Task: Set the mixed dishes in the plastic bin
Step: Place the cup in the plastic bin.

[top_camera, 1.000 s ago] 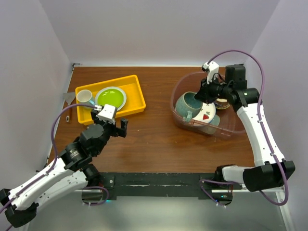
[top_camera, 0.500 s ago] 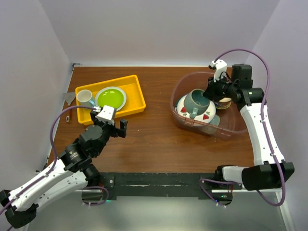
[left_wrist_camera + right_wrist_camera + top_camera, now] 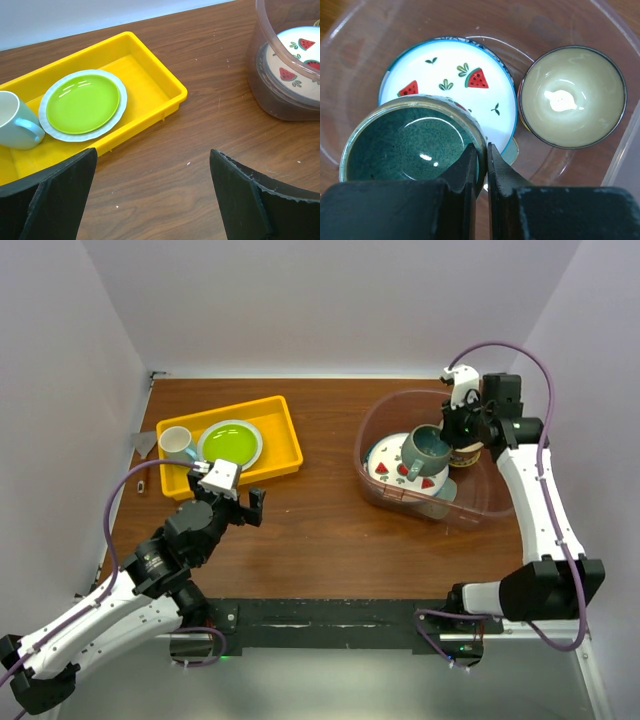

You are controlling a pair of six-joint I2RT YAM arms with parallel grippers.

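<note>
The right hand (image 3: pixel 481 151), clamped on the grey-green mug (image 3: pixel 412 150) rim, has moved it to the centre of the plastic bin (image 3: pixel 468 508); release remains.

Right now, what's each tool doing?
Left tool: open, holding nothing.
Right tool: closed on the green mug, gripping its rim.
</note>
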